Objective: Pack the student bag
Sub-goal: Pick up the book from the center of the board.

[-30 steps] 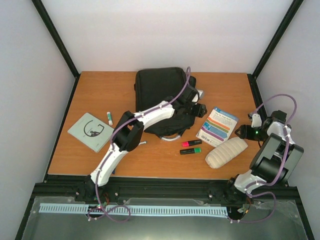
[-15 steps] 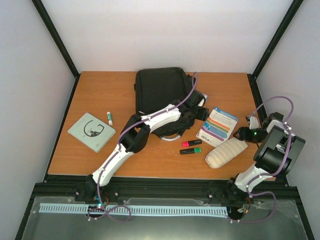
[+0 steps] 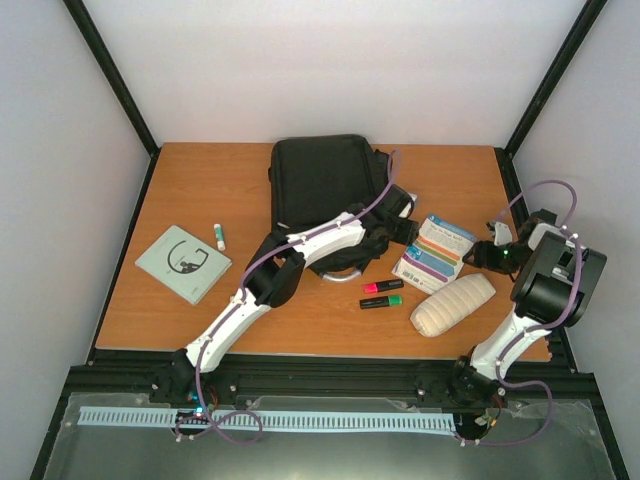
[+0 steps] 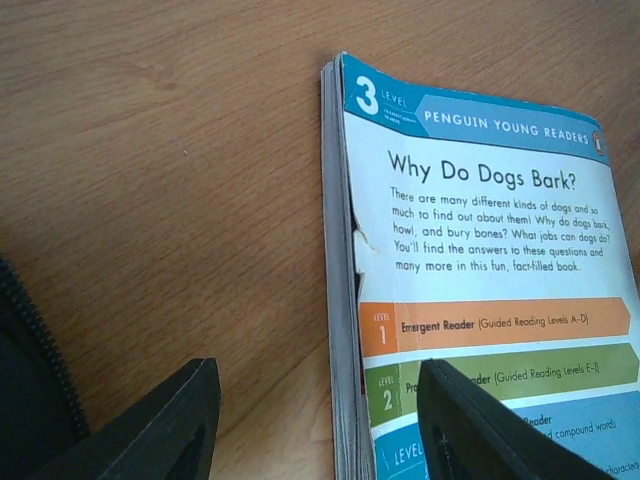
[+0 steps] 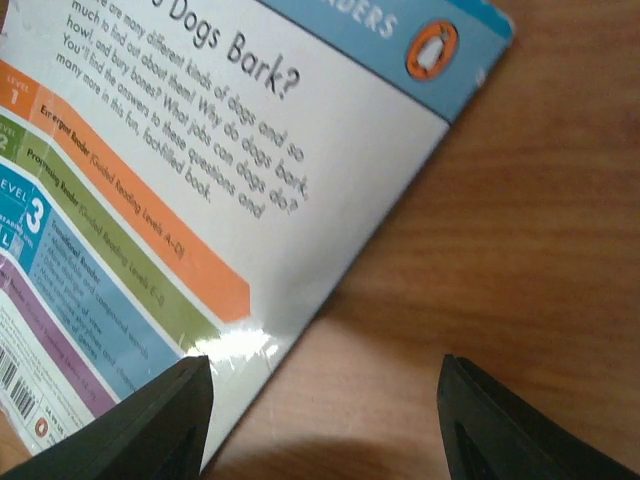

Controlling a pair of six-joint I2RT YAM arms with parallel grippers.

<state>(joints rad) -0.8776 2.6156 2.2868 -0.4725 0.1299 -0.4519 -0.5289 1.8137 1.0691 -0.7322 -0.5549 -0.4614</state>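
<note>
wood fills most of the gap between the fingers [image 4: 150, 425] of the left gripper [image 4: 315, 420], which stand wide apart and grip nothing. the right-hand finger overlaps the cover of a paperback reader [image 4: 480, 270] titled "why do dogs bark?", and the book's spine edge runs up between the two. a strip of black fabric with a zipper shows at the lower left of that wrist view.

from above, the student bag [image 3: 320, 185] lies flat at the far middle of the table [image 3: 200, 190], its grey loop handle [image 3: 345, 272] at the near end. the left arm stretches diagonally across the bag's near right corner, its tip between the bag and the book.

the right gripper [image 5: 320, 420] hangs over the book's opposite side, jaws spread and empty. one finger is above the glossy cover, the other above bare wood.

a beige ribbed pouch [image 3: 452, 304] lies nearer than the book, close to the right arm. a pink highlighter [image 3: 382, 286] and a green highlighter [image 3: 381, 301] lie side by side between the handle and the pouch. on the left, well apart from the bag, a glue stick [image 3: 219, 236] lies just beside a grey booklet [image 3: 183, 263].
</note>
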